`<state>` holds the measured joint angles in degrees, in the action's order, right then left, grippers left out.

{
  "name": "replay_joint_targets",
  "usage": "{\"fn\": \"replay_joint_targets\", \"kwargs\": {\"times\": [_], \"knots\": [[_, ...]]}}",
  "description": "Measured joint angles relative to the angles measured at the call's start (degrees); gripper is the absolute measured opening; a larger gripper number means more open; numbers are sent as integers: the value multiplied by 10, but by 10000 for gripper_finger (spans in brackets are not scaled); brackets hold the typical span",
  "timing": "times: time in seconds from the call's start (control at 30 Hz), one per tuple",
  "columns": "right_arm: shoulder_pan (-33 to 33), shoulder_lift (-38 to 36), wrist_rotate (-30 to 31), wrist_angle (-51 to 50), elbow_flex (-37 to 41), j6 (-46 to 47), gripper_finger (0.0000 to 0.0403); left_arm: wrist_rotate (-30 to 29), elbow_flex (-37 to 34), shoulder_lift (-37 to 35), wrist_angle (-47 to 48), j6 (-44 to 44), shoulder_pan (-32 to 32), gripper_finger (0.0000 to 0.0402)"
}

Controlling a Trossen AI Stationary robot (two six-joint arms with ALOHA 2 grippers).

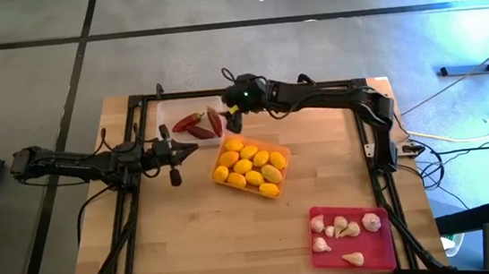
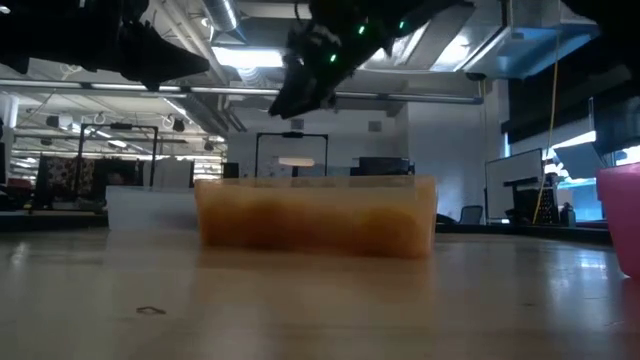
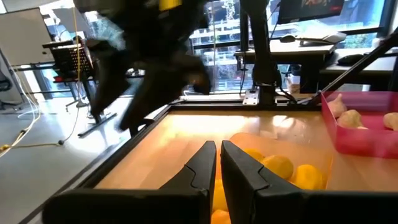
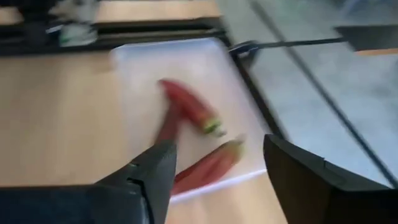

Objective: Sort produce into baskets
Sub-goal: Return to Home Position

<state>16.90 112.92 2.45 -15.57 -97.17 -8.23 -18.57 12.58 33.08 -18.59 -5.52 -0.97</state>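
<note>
Three long red chili peppers (image 1: pixel 200 124) lie in the clear tray (image 1: pixel 168 114), one corner under the right gripper (image 1: pixel 230 113), fingers spread; left gripper (image 3: pixel 217 147) fingers pressed together.

Wooden counter (image 1: pixel 192 241). Clear rectangular plastic tray (image 1: pixel 166 117) at the back edge, left of centre, with dark red chili peppers (image 1: pixel 200 125) in it. Orange plastic tray (image 1: pixel 286 158) just in front and to the right, holding yellow lemons (image 1: pixel 252 166). Red-pink plastic tray (image 1: pixel 377 250) well apart at the front right corner, holding whitish garlic bulbs (image 1: pixel 343 229).

Lemons (image 1: pixel 250 167), garlic (image 1: pixel 343 229), chilies (image 1: pixel 200 123) in separate trays (image 1: pixel 378 251)
</note>
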Motion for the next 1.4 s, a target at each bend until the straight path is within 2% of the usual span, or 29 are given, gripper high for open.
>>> {"fn": "replay_joint_targets", "kwargs": {"times": [0.13,0.27,0.43,0.57,0.7,0.83,1.3,1.4], "knots": [[-18,-30,-45,-91,1,-1,187,0,0,0,0,5,3,21],[-28,-62,-107,-124,35,-7,126,0,0,-1,0,5,8,21],[-32,-120,-127,-91,131,-7,46,0,0,-4,3,24,17,21],[-31,-171,-153,-27,231,3,6,46,0,-8,22,25,17,18],[-31,-224,-182,47,320,32,14,67,0,-20,42,39,17,3],[-31,-278,-187,104,404,54,20,81,-2,-46,80,49,17,5],[-31,-481,-186,333,684,157,21,81,-121,-204,65,91,17,2],[-31,-522,-183,387,742,178,21,80,-121,-227,87,95,18,4]]}}
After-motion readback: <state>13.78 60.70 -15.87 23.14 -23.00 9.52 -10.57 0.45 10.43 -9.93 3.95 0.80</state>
